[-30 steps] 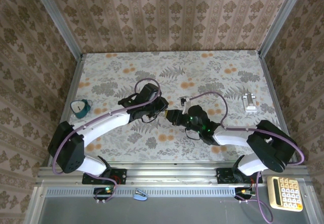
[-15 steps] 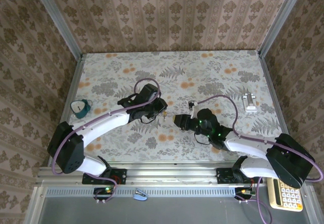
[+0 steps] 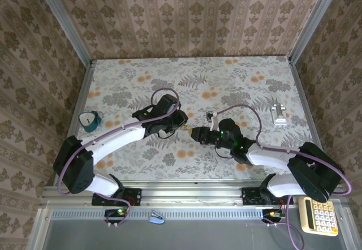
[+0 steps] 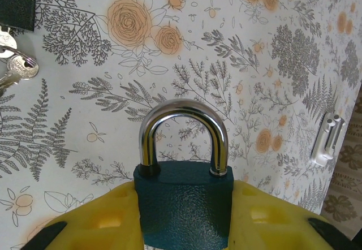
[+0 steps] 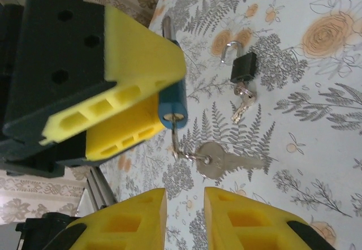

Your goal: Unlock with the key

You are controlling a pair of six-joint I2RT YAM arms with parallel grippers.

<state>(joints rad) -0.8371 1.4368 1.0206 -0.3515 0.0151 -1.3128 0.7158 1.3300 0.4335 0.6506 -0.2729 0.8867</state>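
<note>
Left jaws pinch the padlock [image 4: 184,205]; right jaws stand slightly spread, empty. Grabbing the dangling spare key [image 5: 226,160], not the inserted key [image 5: 177,126], could yank it out.

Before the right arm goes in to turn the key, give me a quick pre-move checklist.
1. Blue padlock clamped in left gripper: ok.
2. Key seated in the keyhole: ok, judging by the right wrist view.
3. Right gripper gripping the key: not ok, fingers apart, nothing between them.
4. Shackle released: not ok, both legs sit in the body.
5. Spare key on the ring out of the way: cannot tell.
</note>
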